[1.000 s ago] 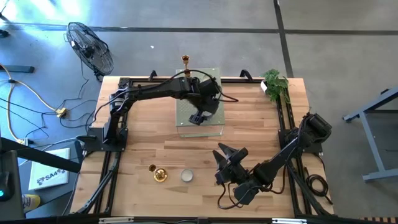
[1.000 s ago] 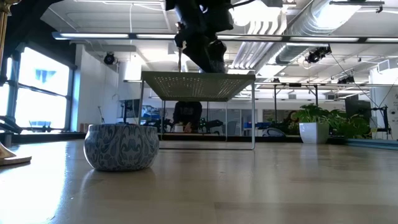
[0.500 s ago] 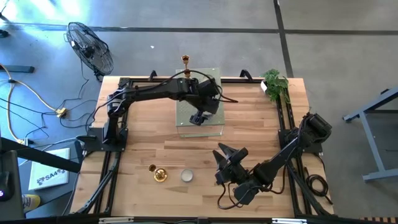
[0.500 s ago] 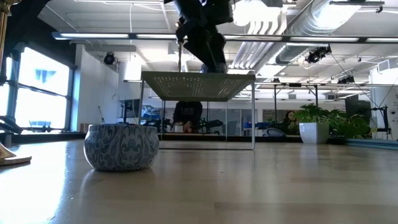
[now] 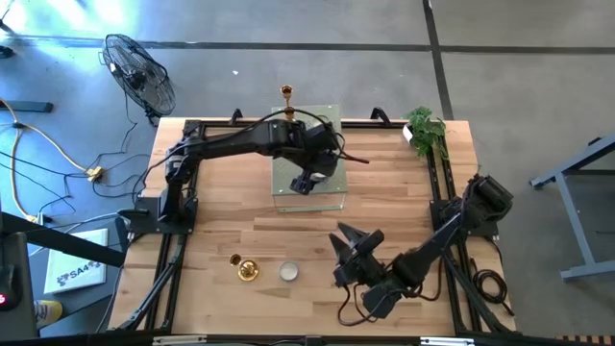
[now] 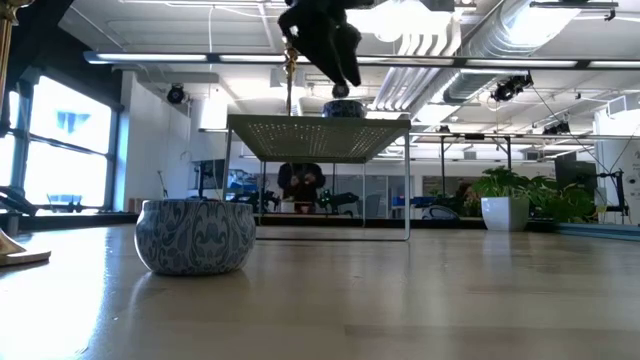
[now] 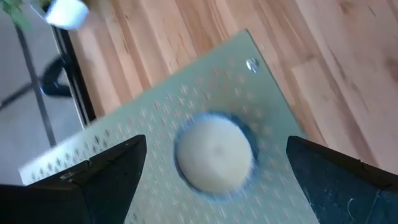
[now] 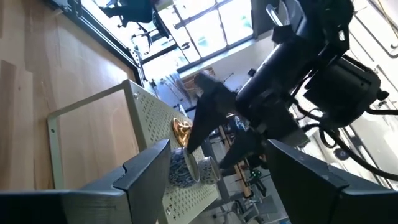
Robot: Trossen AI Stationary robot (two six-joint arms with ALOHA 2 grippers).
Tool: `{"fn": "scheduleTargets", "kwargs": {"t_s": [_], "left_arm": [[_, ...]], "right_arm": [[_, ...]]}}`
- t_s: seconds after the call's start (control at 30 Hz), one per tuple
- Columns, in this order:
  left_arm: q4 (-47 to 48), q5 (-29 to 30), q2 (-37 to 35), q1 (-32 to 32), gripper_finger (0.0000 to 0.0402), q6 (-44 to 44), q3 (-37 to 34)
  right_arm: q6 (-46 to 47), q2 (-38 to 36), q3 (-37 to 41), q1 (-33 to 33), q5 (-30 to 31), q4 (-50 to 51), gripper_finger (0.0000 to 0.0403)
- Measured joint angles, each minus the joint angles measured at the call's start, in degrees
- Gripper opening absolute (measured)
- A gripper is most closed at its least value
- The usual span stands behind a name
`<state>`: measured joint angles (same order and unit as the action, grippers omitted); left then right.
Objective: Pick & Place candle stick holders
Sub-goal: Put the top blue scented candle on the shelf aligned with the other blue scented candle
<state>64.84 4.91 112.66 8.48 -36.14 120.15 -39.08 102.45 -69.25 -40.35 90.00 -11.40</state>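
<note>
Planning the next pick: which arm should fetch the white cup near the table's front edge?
Right, probably. The right claw hangs open above and to the right of the white cup and the gold holder. The left claw is open above a cup on the green slab, farther back.

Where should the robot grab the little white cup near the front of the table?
Probably by its round side wall, coming straight down from above with the jaws either side. The cream-white cup sits low and upright on the table, apart from the gold holder beside it. The right gripper is nearest.
</note>
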Motion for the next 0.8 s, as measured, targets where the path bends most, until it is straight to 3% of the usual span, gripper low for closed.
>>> {"fn": "scheduleTargets", "kwargs": {"t_s": [0.37,0.53,0.7,0.8], "left_arm": [[15.46,-0.08,0.00,-3.96,0.0383,10.51,14.16],[18.75,-4.73,-3.71,-7.70,0.0383,13.54,13.89],[21.37,-13.42,-7.82,-10.14,0.0383,18.06,14.79],[22.50,-17.32,-10.06,-11.65,0.0383,20.13,14.83]], "right_arm": [[0.50,0.02,0.00,-3.44,0.00,0.00,0.0259],[1.75,0.02,0.02,-5.25,-1.39,-0.68,0.0259],[1.86,-1.98,0.04,-5.60,-10.30,-4.52,0.0259],[8.10,-5.21,-0.06,-3.92,-20.71,-4.26,0.0259]]}}
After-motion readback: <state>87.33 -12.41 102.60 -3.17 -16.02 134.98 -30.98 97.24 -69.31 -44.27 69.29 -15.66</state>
